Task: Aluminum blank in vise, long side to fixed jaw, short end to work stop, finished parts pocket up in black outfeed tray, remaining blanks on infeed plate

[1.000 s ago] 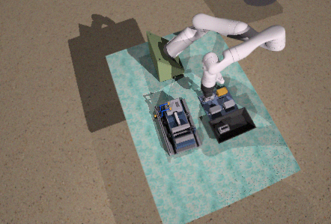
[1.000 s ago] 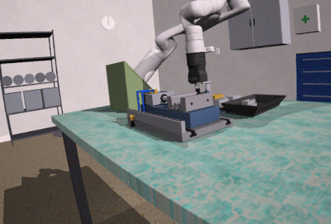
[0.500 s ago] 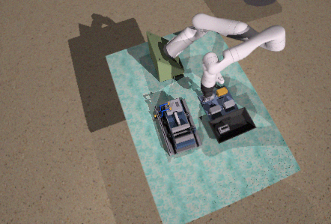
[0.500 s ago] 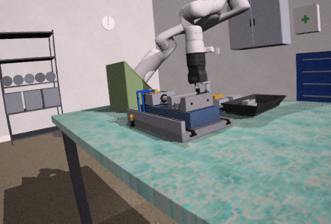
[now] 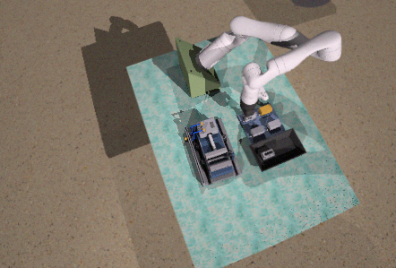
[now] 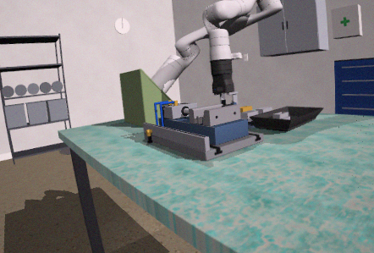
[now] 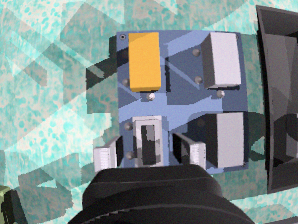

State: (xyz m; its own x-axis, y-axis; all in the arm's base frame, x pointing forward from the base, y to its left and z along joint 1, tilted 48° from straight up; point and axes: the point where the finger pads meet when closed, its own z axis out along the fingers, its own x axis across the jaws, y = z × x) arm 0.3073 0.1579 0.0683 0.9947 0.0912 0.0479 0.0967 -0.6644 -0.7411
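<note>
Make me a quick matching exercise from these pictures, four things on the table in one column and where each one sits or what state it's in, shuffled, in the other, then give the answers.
Things
1. yellow brass blank
2. finished part
3. gripper
4. green wedge block

Place or state
A. lying in the black outfeed tray
B. open, fingers either side of a block on the infeed plate
C. flat on the infeed plate
D. under the arm's base

Pairs: 1-C, 2-A, 3-B, 4-D
</note>
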